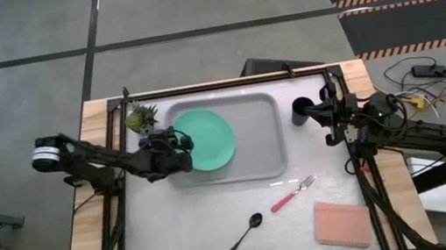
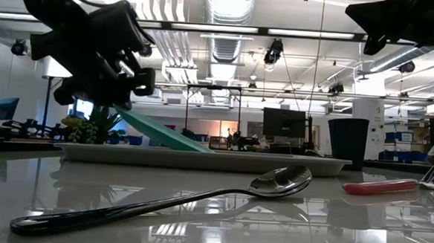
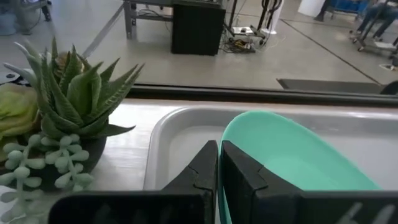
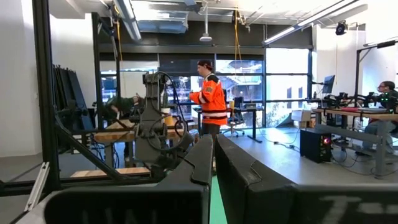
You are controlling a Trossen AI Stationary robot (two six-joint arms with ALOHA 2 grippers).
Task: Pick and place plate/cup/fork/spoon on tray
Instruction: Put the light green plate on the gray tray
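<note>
The mint-green plate [image 1: 209, 138] lies tilted in the light-grey tray [image 1: 267, 149]. My left gripper [image 1: 182, 149] is shut on the plate's left edge, over the tray's left part. The dark cup [image 1: 301, 111] stands on the table just right of the tray. My right gripper [image 1: 329, 120] hovers beside the cup, raised, shut and empty. The pink-handled fork [image 1: 293, 192] and the dark spoon [image 1: 245, 233] lie on the table nearer the front. My left gripper pinches the plate's rim [image 3: 225, 163] at its left edge between the two fingers, coming level from the table's left. The plate is tilted: the held edge [image 2: 128, 115] is raised and the opposite edge [image 2: 199, 147] rests on the tray floor.
A small potted succulent [image 1: 141, 118] stands just off the tray's far-left corner, close to my left gripper. A pink rectangular pad [image 1: 342, 222] lies at the front right. Bare table lies in front of the tray around the fork and spoon.
</note>
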